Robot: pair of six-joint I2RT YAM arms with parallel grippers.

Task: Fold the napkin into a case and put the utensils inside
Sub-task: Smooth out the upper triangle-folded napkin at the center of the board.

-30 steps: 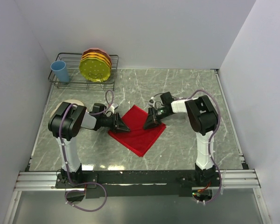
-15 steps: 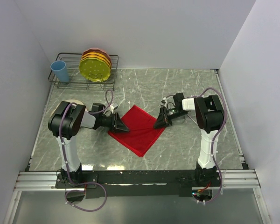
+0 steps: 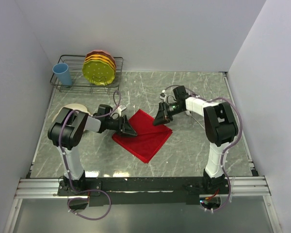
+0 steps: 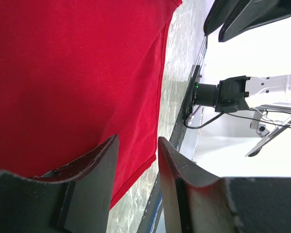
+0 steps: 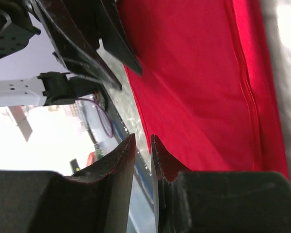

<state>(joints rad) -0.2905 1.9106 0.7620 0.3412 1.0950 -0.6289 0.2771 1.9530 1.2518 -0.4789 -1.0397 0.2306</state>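
The red napkin [image 3: 145, 138] lies folded as a diamond on the marble table, and it fills both wrist views [image 4: 77, 73] [image 5: 199, 87]. My left gripper [image 3: 129, 131] [image 4: 137, 143] lies low at the napkin's left edge, open, with a clear gap and nothing between its fingers. My right gripper [image 3: 160, 119] [image 5: 142, 138] sits at the napkin's upper right edge. Its jaws stand only slightly apart and hold nothing. A utensil is partly in view by the right forearm.
A wire dish rack [image 3: 72, 86] at the back left holds yellow and orange plates [image 3: 101, 68] and a blue cup [image 3: 63, 74]. A cream plate [image 3: 76, 106] peeks out behind the left arm. Metal rails [image 3: 145, 184] run along the near edge, and white walls enclose the table.
The left jaws have widened at the napkin's left edge. The right gripper swung out to the right, then came back to the napkin's upper right edge, farther back than before.
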